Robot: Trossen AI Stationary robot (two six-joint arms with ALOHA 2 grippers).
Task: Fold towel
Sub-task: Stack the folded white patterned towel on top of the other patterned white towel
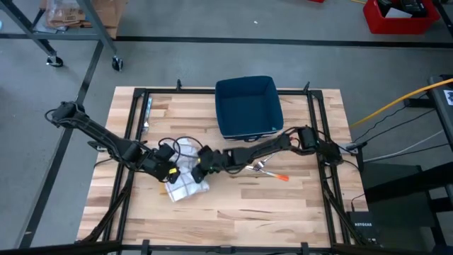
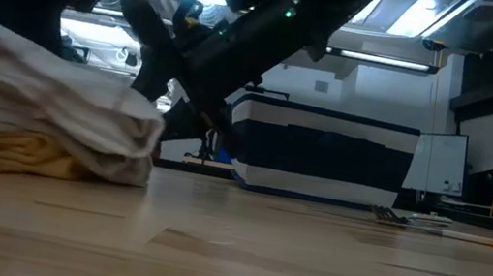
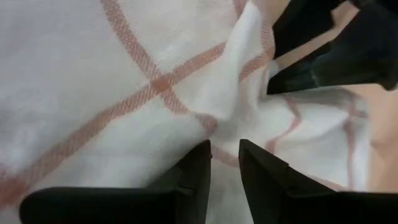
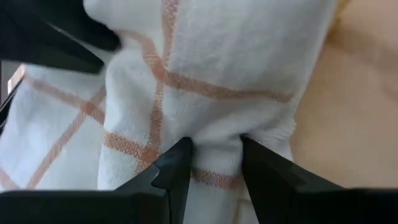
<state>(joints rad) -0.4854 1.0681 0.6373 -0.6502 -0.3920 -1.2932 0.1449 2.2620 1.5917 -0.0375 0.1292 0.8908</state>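
Towel (image 1: 185,177) sits bunched left of centre on the counter (image 1: 269,205), partly folded, layers stacked in the low view. It looks light, limp woven cotton: no stiffness, will sag and drag, not slippery, nothing fragile. Left gripper (image 3: 225,163) has its jaws nearly together pinching a thin ridge of cloth; right gripper (image 4: 214,160) jaws clamp a thicker folded edge. Best hold is on edges or corners, not mid-panel. Both grippers are crowded close over the towel, so collision is the likely risk. Blue bin (image 1: 246,106) stands behind, fork (image 1: 260,167) and orange-tipped tool (image 1: 277,176) just right; open counter lies toward the front.
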